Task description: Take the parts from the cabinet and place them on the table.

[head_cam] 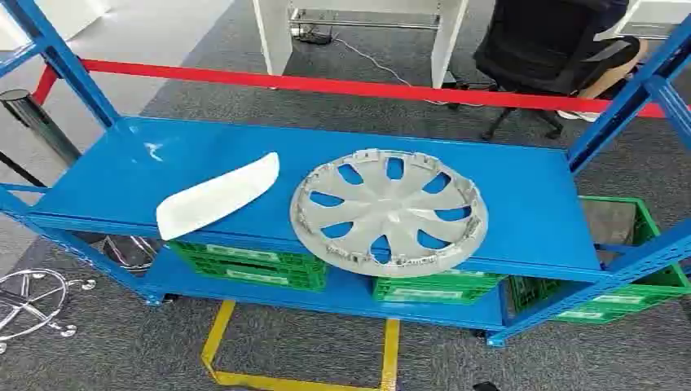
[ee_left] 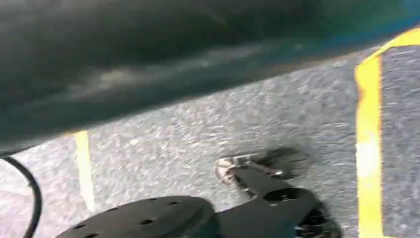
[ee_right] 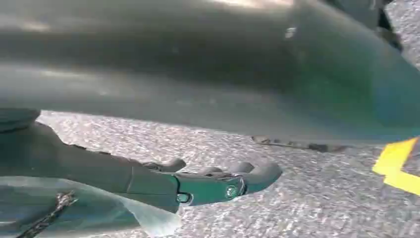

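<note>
Grey speckled carpet (head_cam: 310, 358) covered the floor, marked with yellow tape (head_cam: 218, 342) in front of a blue metal rack (head_cam: 530, 195). On the rack's top shelf lay two parts: a white curved trim panel (head_cam: 218, 195) toward the left and a silver hubcap (head_cam: 389, 210) near the middle, its front edge reaching past the shelf's lip. The two lay near each other but apart. Green crates (head_cam: 253, 265) stood on the lower shelf, and another green crate (head_cam: 644, 269) sat at the rack's right end. Behind the rack a red barrier band (head_cam: 326, 83) stretched across the room; beyond it stood a white desk (head_cam: 358, 24) and a black office chair (head_cam: 554, 49) with a seated person's leg (head_cam: 619, 69) beside it. A chrome chair base (head_cam: 33, 301) lay at the lower left.

In the right wrist view the right hand (ee_right: 208, 181) hung above the carpet, fingers stretched out and slightly apart, holding nothing. Whether the left hand was open or closed could not be told: the left wrist view was blurred, showing carpet and yellow tape.
</note>
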